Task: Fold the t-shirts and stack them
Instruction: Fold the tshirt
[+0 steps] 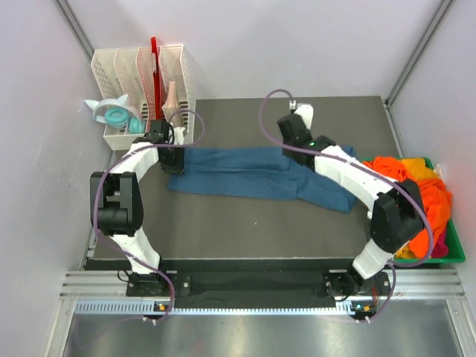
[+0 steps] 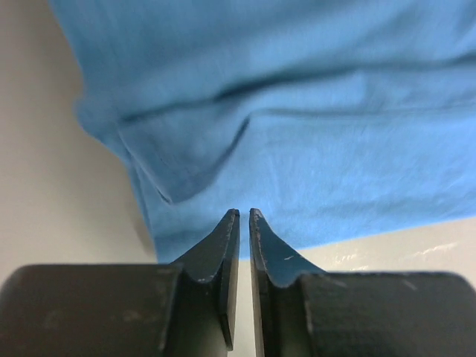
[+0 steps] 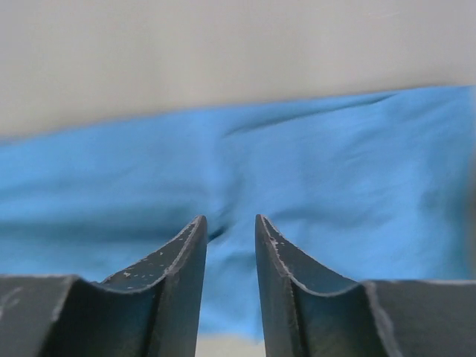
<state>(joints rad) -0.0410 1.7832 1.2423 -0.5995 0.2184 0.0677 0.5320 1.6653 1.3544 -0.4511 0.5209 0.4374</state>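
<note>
A large teal-blue t-shirt (image 1: 245,175) lies in a long, flattened strip across the middle of the dark table. My left gripper (image 1: 172,162) is at the shirt's left end. In the left wrist view the left gripper (image 2: 245,212) has its jaws almost together with nothing between them, tips at the shirt's (image 2: 297,111) edge. My right gripper (image 1: 286,149) is at the shirt's far edge. In the right wrist view the right gripper (image 3: 230,219) is slightly open over puckered blue fabric (image 3: 335,163). A pile of orange shirts (image 1: 416,186) sits at the right.
A green bin (image 1: 455,249) holds the orange pile, with bits of yellow and magenta, at the table's right edge. A white slotted rack (image 1: 137,74) with a red tool and white and teal cat-ear headphones (image 1: 115,115) stands at the back left.
</note>
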